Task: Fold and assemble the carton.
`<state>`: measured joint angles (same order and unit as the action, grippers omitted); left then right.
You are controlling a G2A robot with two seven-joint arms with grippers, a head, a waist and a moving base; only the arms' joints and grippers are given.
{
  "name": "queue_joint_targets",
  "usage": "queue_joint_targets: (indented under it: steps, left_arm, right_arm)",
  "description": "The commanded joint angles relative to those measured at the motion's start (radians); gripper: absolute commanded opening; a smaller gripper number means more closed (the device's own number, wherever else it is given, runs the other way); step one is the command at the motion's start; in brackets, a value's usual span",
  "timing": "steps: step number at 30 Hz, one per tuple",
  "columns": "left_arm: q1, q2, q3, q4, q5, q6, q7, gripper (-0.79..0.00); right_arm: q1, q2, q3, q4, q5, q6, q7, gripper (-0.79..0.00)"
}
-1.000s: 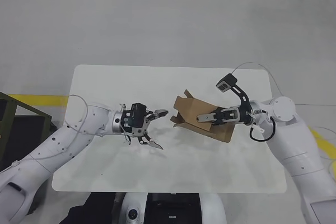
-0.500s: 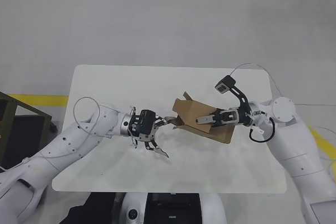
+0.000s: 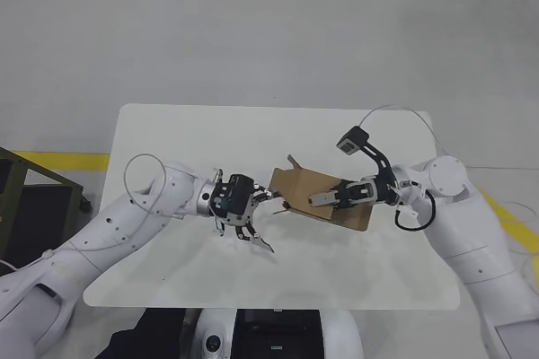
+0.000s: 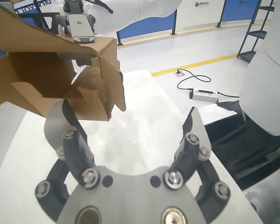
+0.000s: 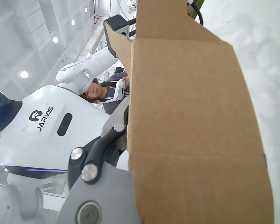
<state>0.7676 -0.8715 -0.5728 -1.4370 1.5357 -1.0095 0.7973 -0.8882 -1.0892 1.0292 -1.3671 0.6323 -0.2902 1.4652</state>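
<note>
The left gripper [image 3: 266,220], fingers apart, has reached the carton's [image 3: 298,183] nine o'clock, seemingly touching its open end for folding; the right gripper [image 3: 317,198] clamps its wall.

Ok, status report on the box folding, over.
Right gripper shut on carton, top panel. Left gripper open, one finger at the open end. End flaps loose, not yet folded. No obstruction seen.

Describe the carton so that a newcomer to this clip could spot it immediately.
Start at the white rectangular table and look just right of its centre. The brown cardboard carton is there, half-opened with loose flaps and pinched by the right gripper. Nothing else over the table is brown.
</note>
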Motion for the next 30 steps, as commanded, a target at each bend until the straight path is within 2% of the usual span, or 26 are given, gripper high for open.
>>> queue_joint_targets:
  steps: [1,11,15,17,20,22,27,30]
  left_arm:
    - [-0.002,-0.003,-0.001,-0.002,0.004,0.000,0.001,0.000]
    - [0.004,-0.013,-0.020,0.002,-0.003,0.011,0.024,0.000]
    - [0.003,-0.014,-0.029,0.005,-0.024,0.000,0.013,-0.052]
    - [0.003,-0.015,-0.031,0.005,-0.031,-0.003,0.010,-0.157]
    - [0.001,-0.016,-0.029,0.008,-0.032,-0.003,0.010,-0.268]
    - [0.000,-0.016,-0.027,0.009,-0.036,-0.003,0.010,-0.385]
    - [-0.002,-0.019,-0.025,0.014,-0.046,-0.003,0.010,-0.376]
    - [-0.005,-0.018,-0.023,0.016,-0.054,-0.003,0.010,-0.406]
  right_arm:
    - [0.002,-0.001,-0.004,0.002,-0.001,-0.001,-0.002,-0.785]
    - [0.010,-0.005,-0.011,0.020,0.002,-0.006,0.003,-0.785]
    - [0.010,-0.006,-0.012,0.021,0.004,-0.008,0.007,-0.785]
    - [0.010,-0.007,-0.012,0.020,0.004,-0.009,0.009,-0.785]
    - [0.010,-0.007,-0.015,0.016,0.002,-0.011,0.013,-0.785]
    - [0.010,-0.008,-0.017,0.013,0.001,-0.010,0.015,-0.785]
    - [0.009,-0.008,-0.020,0.005,-0.002,-0.010,0.021,-0.785]
    - [0.008,-0.009,-0.020,0.003,0.000,-0.010,0.025,-0.785]
